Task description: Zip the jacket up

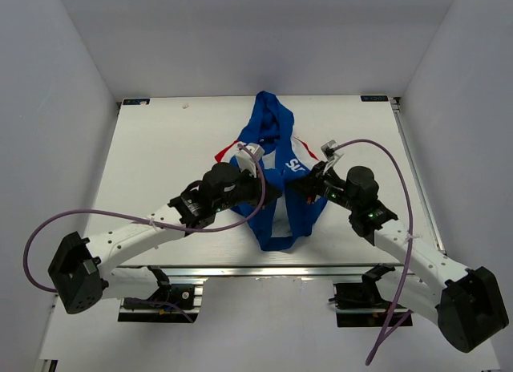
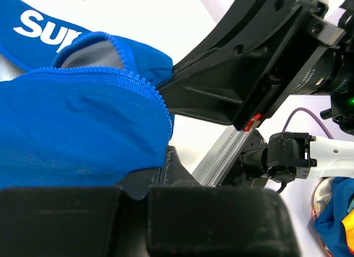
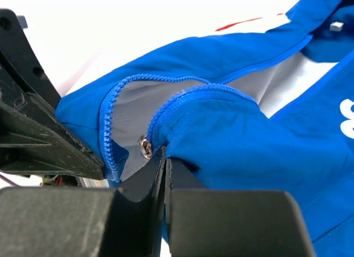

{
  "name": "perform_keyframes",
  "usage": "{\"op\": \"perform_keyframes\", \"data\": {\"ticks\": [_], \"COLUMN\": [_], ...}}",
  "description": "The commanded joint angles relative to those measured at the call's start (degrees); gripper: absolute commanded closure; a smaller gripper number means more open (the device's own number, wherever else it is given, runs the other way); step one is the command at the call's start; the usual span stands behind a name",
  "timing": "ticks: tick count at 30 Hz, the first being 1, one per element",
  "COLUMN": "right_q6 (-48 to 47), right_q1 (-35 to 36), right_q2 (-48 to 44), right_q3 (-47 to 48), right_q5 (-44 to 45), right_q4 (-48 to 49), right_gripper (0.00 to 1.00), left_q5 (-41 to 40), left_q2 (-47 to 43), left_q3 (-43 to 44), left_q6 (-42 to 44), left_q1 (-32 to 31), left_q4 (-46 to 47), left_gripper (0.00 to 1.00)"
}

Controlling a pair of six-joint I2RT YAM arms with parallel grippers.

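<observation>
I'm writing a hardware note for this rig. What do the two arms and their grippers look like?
The left arm and right arm have white links with black joints and bulky black bases. A thin purple cable loops along each. The left gripper and right gripper are matte black with tapered fingers. A small green light glows near the right wrist.

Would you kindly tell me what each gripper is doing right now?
Left gripper: shut on the jacket.
Right gripper: shut on the jacket too.

jacket lettering [image 3: 348, 116] cut off (right edge)
</observation>
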Motion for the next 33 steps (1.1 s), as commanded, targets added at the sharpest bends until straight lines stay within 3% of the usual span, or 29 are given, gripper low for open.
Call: {"op": "perform_keyframes", "data": {"ticks": [1,16,33], "right_q6": [-0.5,1.1,6.0], "right_q1": [0.4,0.4,0.4], "right_q2": [-2.5,-6.0,-3.7], "right_q3": [1.1,1.0,4.0], "right_q5": [2.9,-2.1,-3.6], "right_q4": [5.2,1.9,-0.7], "right_gripper": [1.00,1.00,1.00], "left_q5": [0.5,-9.7,-7.6], "left_q2": [-2.7,-8.2,-5.7], "left_q3": [2.2,2.8,2.6], "left_q6": [1.1,4.3,4.7], "left_q1": [-0.2,-0.2,-0.2], "left_q4": [0.1,-1.7,3.0], "left_gripper": [1.00,1.00,1.00]}}
